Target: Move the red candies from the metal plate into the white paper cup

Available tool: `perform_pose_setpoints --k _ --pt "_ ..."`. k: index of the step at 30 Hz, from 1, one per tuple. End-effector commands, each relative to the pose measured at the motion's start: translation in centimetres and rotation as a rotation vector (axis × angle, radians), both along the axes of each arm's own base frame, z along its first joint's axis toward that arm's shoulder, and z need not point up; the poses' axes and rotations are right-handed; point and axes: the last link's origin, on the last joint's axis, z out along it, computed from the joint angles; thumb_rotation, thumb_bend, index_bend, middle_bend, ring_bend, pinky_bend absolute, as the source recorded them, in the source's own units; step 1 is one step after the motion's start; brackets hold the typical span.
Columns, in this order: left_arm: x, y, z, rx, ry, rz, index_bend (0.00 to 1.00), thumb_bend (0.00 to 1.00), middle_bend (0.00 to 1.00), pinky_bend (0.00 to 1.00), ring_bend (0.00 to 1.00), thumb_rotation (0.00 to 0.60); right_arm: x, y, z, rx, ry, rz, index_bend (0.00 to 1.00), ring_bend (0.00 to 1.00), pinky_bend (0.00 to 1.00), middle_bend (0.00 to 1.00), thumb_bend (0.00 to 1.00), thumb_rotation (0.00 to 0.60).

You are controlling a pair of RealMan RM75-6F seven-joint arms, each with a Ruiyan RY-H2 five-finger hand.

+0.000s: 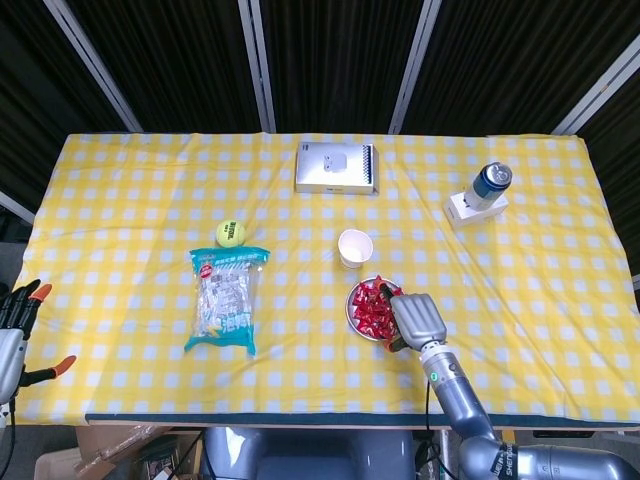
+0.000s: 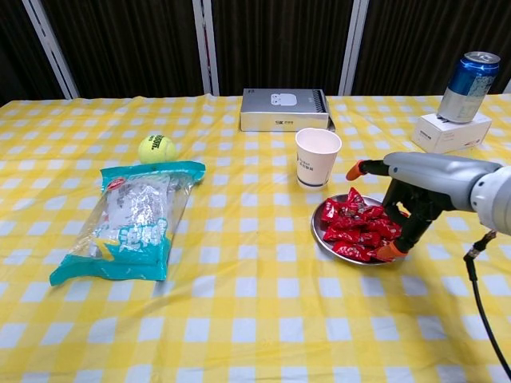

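Bench (image 1: 120,190) under a yellow-and-white checked cloth, all else lying on it. Snack bag (image 1: 226,298), teal-edged, flat and well to the left of the right fingers. Grey box (image 1: 336,168) far beyond the fingers, at the back edge of the cloth. White block (image 2: 449,132) with a blue can (image 2: 469,76) upright on top, back and to the right of the fingers.

Right hand (image 1: 418,318) low over the near right part of the plate (image 2: 321,238), palm down. Fingers (image 2: 387,250) spread and curved downward, orange tips apart; one tip at the plate's near right rim, beside the outermost sweets, another (image 2: 354,170) raised above the plate's far side toward the cup. Nothing visibly held; actual contact with a sweet not clear from either view.

Left hand (image 1: 14,335) at the bench's near left corner, far from everything, shown only in the head view. Fingers apart and empty, orange tips showing.

Cup (image 2: 318,157), white paper, upright, just beyond the raised right fingertip and the plate, not touching the plate. Inside not shown well enough to tell any contents.

Candies (image 2: 355,226), red-wrapped, heaped on the plate directly under and left of the right fingers.

Tennis ball (image 2: 156,148), yellow-green, far left of the fingers, just behind the bag.
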Motion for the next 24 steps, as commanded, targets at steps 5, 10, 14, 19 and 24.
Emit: perform_pose_setpoints --k 5,10,14,19,24 --pt "0.0 0.1 -0.1 -0.009 -0.004 0.001 0.0 0.0 0.0 0.0 0.0 0.6 0.9 -0.8 -1.8 0.005 -0.005 -0.019 0.16 0.86 1.0 0.78 0.22 0.6" --pt "0.0 0.2 -0.2 -0.016 -0.006 0.004 0.0 0.0 0.0 0.0 0.0 0.6 0.7 -1.9 -2.2 -0.007 -0.001 -0.045 0.17 0.86 1.0 0.79 0.22 0.6" --pt "0.0 0.2 -0.2 -0.02 -0.006 0.008 0.0 0.0 0.0 0.0 0.0 0.6 0.2 -2.5 -2.5 -0.007 0.006 -0.071 0.17 0.86 1.0 0.78 0.22 0.6" --pt "0.1 0.3 -0.3 -0.025 -0.003 0.008 0.0 0.0 0.0 0.0 0.0 0.6 -0.4 -2.7 -2.9 0.003 0.021 -0.086 0.19 0.86 1.0 0.78 0.22 0.6" --pt "0.1 0.2 -0.4 -0.028 -0.002 0.012 0.0 0.0 0.0 0.0 0.0 0.6 -1.0 -2.9 -3.3 0.012 0.026 -0.103 0.24 0.86 1.0 0.79 0.22 0.6"
